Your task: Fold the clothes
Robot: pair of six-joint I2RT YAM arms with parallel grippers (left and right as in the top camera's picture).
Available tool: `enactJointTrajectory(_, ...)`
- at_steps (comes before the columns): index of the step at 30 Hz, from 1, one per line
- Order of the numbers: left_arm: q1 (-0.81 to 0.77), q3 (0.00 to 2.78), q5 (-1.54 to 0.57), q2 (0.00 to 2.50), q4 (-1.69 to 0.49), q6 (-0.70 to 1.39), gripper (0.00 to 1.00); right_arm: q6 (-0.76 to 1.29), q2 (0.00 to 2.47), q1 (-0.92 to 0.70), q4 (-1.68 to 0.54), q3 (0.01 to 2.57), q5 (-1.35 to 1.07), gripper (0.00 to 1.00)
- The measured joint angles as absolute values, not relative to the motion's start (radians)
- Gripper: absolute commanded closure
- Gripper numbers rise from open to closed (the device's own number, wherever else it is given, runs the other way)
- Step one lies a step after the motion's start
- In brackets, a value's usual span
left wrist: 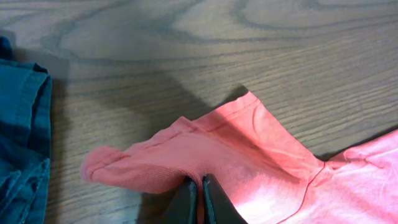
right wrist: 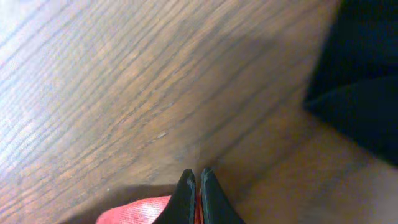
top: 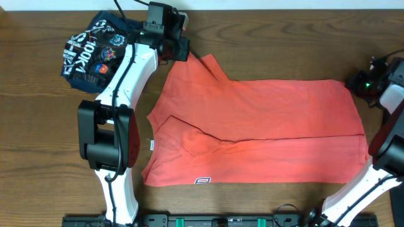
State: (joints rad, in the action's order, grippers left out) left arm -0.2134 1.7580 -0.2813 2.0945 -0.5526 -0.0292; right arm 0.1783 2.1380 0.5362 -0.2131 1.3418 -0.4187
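A coral-red T-shirt lies spread across the wooden table, its lower half folded up with a crease through the middle. My left gripper is shut on the shirt's sleeve at the top left; in the left wrist view the jaws pinch the bunched sleeve fabric. My right gripper is shut on the shirt's top right corner; in the right wrist view the jaws pinch red cloth at the frame's bottom edge.
A dark blue printed garment lies crumpled at the back left, and also shows in the left wrist view. A dark object fills the right wrist view's upper right. The table's front edge runs along the bottom.
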Motion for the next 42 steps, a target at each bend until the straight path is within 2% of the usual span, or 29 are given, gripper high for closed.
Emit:
enactJointTrajectory(9,-0.213,1.758,-0.281,2.088,-0.556,-0.03,0.94,0.178,2.012,0.622,-0.254,1.341,-0.422,0.99)
enactJointTrajectory(18,-0.213,1.758,-0.281,1.999,-0.626,-0.03,0.94,0.178,1.983,0.64,-0.301,1.341,-0.542,0.99)
enactJointTrajectory(32,-0.213,1.757,-0.29,1.971,-0.972,-0.031,0.94,0.179,1.795,0.731,-0.538,1.341,-0.571,0.99)
enactJointTrajectory(42,-0.214,1.757,-0.426,1.961,-1.25,-0.027,0.94,0.175,1.776,0.757,-0.665,1.341,-0.493,0.99)
